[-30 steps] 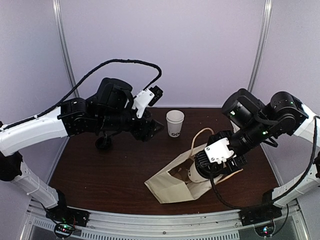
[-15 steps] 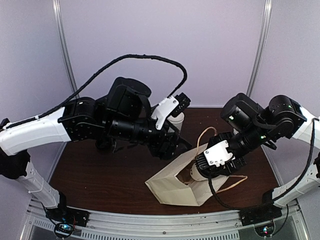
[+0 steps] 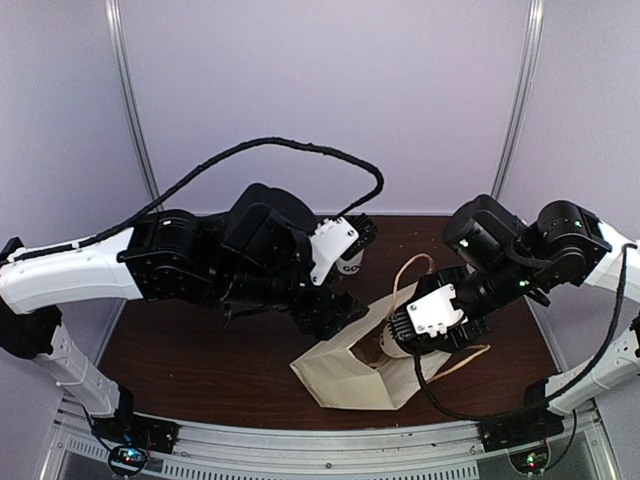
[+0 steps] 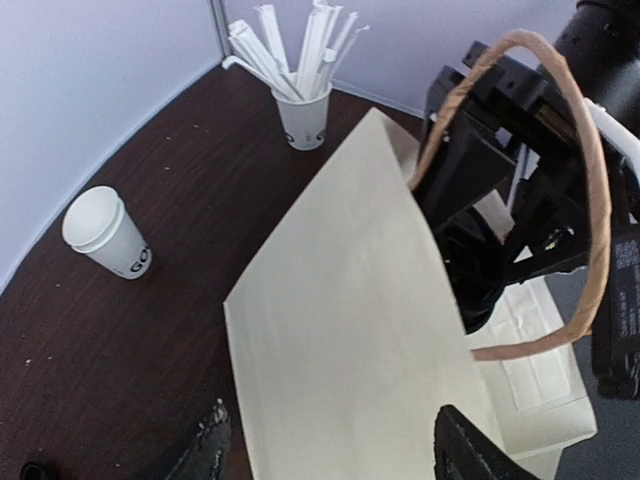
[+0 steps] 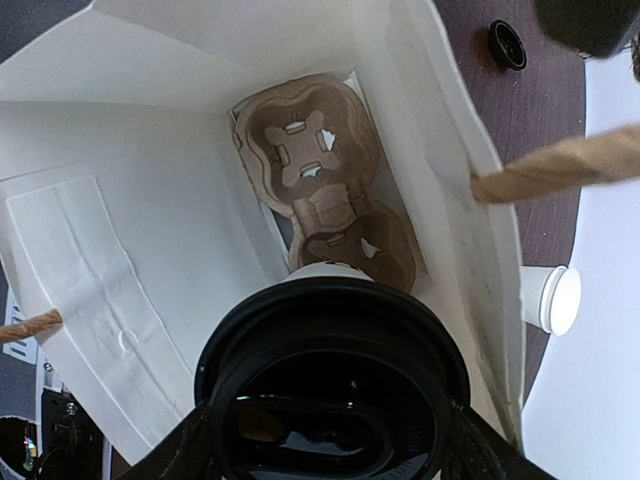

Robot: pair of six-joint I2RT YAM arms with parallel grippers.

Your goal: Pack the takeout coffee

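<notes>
A white paper bag [image 3: 345,372] lies tilted with its mouth open, and a brown pulp carrier [image 5: 318,188] sits at its bottom. My right gripper [image 5: 332,445] is shut on a takeout coffee cup with a black lid [image 5: 335,385], held in the bag's mouth above the carrier. From above, this cup [image 3: 396,346] shows just inside the bag. My left gripper [image 4: 335,462] is open, with its fingers [image 4: 208,452] hovering in front of the bag's outer side panel [image 4: 340,320]. A second white cup [image 4: 108,234] with dark lettering stands on the table beyond the bag, and my left wrist mostly hides this cup [image 3: 349,263] from above.
A white cup full of long white sticks [image 4: 302,100] stands at the back by the wall. The bag's brown handles [image 4: 590,190] loop up near my right arm. A loose black lid [image 5: 507,44] lies on the dark table [image 3: 180,360].
My left arm has swung right from the back left of the table to the bag's left side, now covering most of the loose cup. The right gripper with its cup has barely shifted.
</notes>
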